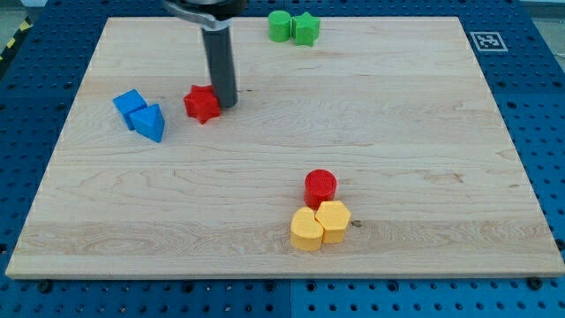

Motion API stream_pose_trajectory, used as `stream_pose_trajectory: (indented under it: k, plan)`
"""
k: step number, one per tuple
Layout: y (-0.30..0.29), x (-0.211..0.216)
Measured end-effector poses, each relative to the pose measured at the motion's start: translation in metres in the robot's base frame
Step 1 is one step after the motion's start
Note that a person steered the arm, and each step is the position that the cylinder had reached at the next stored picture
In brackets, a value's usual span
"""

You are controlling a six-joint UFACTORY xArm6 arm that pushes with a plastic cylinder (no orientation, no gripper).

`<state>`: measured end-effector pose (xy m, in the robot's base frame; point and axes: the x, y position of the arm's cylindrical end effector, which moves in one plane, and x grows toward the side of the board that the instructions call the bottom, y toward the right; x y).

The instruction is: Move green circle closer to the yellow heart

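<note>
My tip (pixel 226 103) sits on the wooden board (pixel 424 132), touching or just beside the right side of the red star (pixel 202 103); it's a bare rod w/ nothing to open or close, holding nothing. The green circle (pixel 280 26) is at the view's top edge, touching a 2nd green block (pixel 305 29), well apart from the yellow heart (pixel 306 230) near the bottom. The heart touches a yellow hexagon (pixel 335 220) w/ a red circle (pixel 320 186) just above, and 2 blue blocks, a cube (pixel 130 106) and a triangle (pixel 151 122), sit at the left.
</note>
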<state>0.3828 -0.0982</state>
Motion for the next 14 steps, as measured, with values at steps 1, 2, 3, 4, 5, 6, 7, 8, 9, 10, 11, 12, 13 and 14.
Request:
stream_pose_trajectory:
  k: [1,2,3,4,5,6,7,8,9,10,11,12,13,14]
  plan:
    - [-0.034,0.001]
    - [-0.056,-0.031]
    - [-0.084,-0.100]
    - [-0.085,-0.186]
    - [-0.072,-0.191]
    - [-0.019,-0.192]
    - [0.077,-0.191]
    - [0.095,-0.191]
    - [0.094,-0.186]
    - [0.094,-0.170]
    - [0.105,-0.158]
    - [0.106,-0.138]
    - [0.112,-0.107]
    - [0.112,-0.071]
